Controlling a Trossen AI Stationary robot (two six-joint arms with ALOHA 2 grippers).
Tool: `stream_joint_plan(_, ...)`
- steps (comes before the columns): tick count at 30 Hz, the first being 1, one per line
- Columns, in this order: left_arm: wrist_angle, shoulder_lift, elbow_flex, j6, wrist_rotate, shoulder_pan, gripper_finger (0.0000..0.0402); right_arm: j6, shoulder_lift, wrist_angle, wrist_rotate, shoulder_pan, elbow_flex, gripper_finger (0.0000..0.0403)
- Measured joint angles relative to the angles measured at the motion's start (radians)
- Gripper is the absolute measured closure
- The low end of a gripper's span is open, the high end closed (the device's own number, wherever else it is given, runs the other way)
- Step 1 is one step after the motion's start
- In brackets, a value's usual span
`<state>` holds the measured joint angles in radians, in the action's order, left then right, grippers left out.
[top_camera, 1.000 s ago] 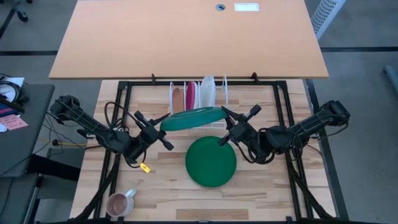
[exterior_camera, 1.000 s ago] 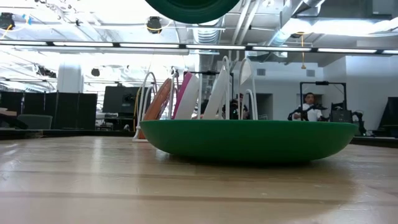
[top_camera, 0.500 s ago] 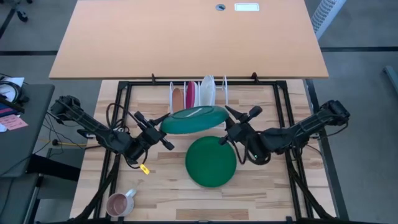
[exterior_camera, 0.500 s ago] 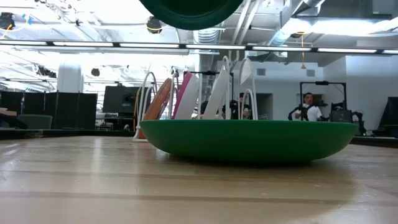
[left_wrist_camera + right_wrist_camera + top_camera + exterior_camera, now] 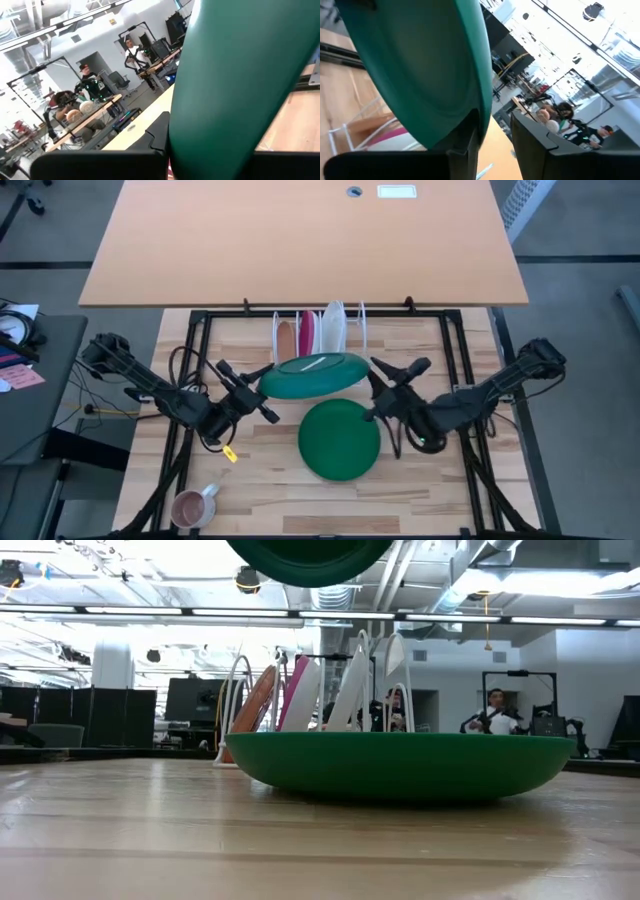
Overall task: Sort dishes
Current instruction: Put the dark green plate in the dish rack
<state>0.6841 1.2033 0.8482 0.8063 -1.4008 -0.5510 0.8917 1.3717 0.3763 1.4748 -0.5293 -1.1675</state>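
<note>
the raised green plate (image 5: 312, 374) is hanging above the surface (image 5: 260, 480), just near of the rack (image 5: 320, 330). the left pincer (image 5: 262, 377) is gripping its left rim alone, while the right pincer (image 5: 392, 373) is standing open beside the right rim. held by one edge, it is likely sagging or slipping onto the second green plate (image 5: 340, 439) below. the rack's wires and its orange, pink and white plates are crowding the way in; a mug (image 5: 192, 506) is sitting near left.

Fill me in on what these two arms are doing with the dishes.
The left gripper holds a green plate by its rim, raised in front of the white wire rack, which already has orange-brown, pink and white plates standing in it. The right gripper sits open at the plate's opposite edge. A second green plate lies flat on the table.
</note>
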Motion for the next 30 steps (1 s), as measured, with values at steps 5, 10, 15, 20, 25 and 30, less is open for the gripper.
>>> stream_joint_plan(5, -0.005, -0.036, 0.009, 0.005, -0.046, -0.047, 0.0374, -0.012, -0.063, 0.008, 0.118, -0.098, -0.005, 0.0294)
stream_joint_plan(10, 0.029, -0.104, 0.007, -0.034, 0.015, -0.131, 0.0374, -0.073, -0.096, -0.027, 0.119, -0.192, 0.001, 0.0294)
stream_joint_plan(15, 0.028, -0.184, 0.008, -0.108, 0.045, -0.218, 0.0374, -0.118, -0.123, -0.073, 0.116, -0.254, -0.001, 0.0294)
stream_joint_plan(20, 0.031, -0.261, 0.008, -0.142, 0.175, -0.256, 0.0374, -0.156, -0.122, -0.184, 0.100, -0.274, 0.000, 0.0294)
stream_joint_plan(25, 0.061, -0.347, 0.008, -0.205, 0.453, -0.220, 0.0374, -0.306, -0.153, -0.339, 0.099, -0.271, 0.000, 0.0294)
stream_joint_plan(30, 0.150, -0.413, 0.009, -0.267, 0.528, -0.125, 0.0374, -0.504, -0.192, -0.542, 0.099, -0.267, 0.000, 0.0294)
